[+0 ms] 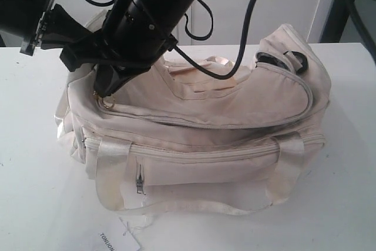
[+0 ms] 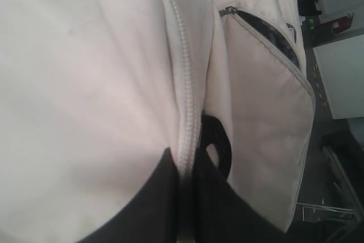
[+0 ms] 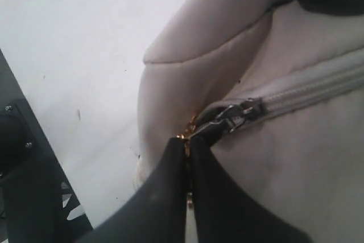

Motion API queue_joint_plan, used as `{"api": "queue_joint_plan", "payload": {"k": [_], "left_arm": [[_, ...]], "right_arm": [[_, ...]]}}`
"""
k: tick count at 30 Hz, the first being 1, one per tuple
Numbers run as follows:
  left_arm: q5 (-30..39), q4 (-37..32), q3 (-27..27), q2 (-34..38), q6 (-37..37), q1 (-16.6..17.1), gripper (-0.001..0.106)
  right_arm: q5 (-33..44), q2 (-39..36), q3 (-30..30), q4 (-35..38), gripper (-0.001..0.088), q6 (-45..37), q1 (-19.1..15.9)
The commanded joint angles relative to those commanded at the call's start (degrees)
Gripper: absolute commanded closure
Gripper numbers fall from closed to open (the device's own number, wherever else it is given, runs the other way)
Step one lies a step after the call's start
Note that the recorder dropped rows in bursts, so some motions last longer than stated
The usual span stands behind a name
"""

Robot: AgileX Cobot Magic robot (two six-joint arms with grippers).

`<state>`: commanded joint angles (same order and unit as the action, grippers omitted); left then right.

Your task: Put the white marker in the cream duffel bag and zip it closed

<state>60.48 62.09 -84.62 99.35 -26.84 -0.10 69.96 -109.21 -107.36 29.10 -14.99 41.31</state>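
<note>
White table (image 1: 35,145), white panels behind (image 1: 258,10). The cream duffel bag (image 1: 223,104) lies lengthwise across the middle of the table, front side facing the camera.

Left end: both arms meet here. The left arm comes in from the top-left corner, and the right arm reaches across from the upper right.
- Left gripper (image 2: 183,163): fingers close together with the main zip seam running between them, so it looks pinched on bag fabric. A black strap ring (image 2: 219,140) sits just beside the fingers.
- Right gripper (image 3: 187,143): jaws pressed together on the gold ring zip pull (image 1: 108,103).
- The slider (image 3: 230,116) is at the bag's left end, and the zip teeth trailing from it look meshed.
- From outside, the main zip line reads closed along the top toward the right end.

Middle:
- A black cable (image 1: 205,66) drapes over the top of the bag.
- The front pocket zip pull (image 1: 140,181) hangs down, and that pocket's zip looks closed.
- The pale webbing handle (image 1: 176,207) lies slack on the table in front of the bag.
- The paper tag (image 1: 120,240) lies flat on the table at the front edge, just beside the handle loop.

Right end:
- Two black rings (image 1: 296,60) sit on top.
- There is a dark gap next to them in the end panel.
- The left wrist view shows that end pocket (image 2: 267,101) with its zip partly open.

Can't tell where the white marker is.
</note>
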Motion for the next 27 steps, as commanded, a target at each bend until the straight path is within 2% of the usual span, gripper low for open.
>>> {"api": "queue_joint_plan", "payload": {"k": [14,22,27], "left_arm": [[-2.18,0.0,0.0,0.0,0.0,0.0,0.105],[-2.95,0.0,0.0,0.0,-0.11,0.0,0.105],[-3.07,-0.65,0.0,0.0,-0.11,0.0,0.105]], "right_arm": [[0.0,-0.36,0.24,2.87,0.0868,0.5,0.0],[0.0,0.13,4.55,2.66,0.0868,2.19,0.11],[0.0,0.72,4.8,2.66,0.0868,3.21,0.33]]}}
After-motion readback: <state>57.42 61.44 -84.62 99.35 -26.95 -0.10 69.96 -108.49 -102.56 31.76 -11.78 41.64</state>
